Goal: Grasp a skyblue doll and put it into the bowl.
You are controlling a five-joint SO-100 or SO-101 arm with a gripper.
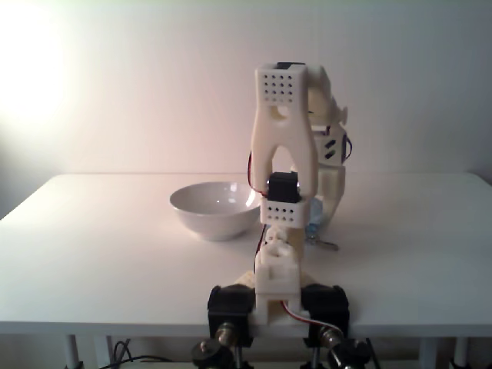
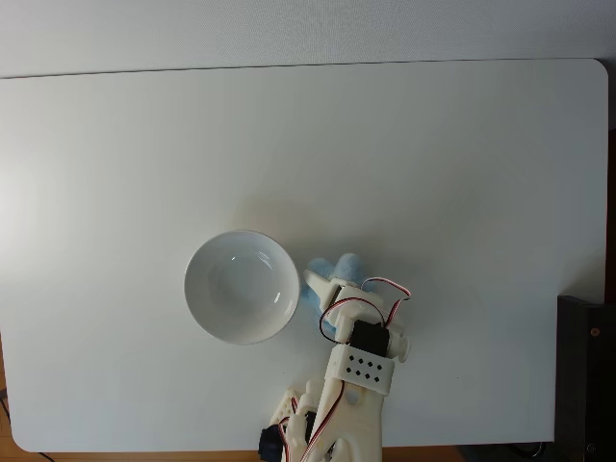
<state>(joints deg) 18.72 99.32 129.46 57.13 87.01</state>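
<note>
The white bowl (image 2: 241, 286) sits on the table just left of the arm in the top-down fixed view, and it is empty. The skyblue doll (image 2: 343, 265) lies right beside the bowl's right rim, partly covered by my gripper (image 2: 319, 292). One white finger (image 2: 320, 282) crosses over the doll, with blue plush showing on both sides of it. From the low fixed view the bowl (image 1: 215, 209) stands left of the arm, and a sliver of the doll (image 1: 314, 224) peeks out behind the forearm, low near the table. The jaws' gap is hidden.
The white table (image 2: 433, 173) spreads wide to the back, left and right of the arm. The arm's base is clamped at the front edge (image 1: 277, 304). A dark object (image 2: 587, 375) stands off the table's right edge.
</note>
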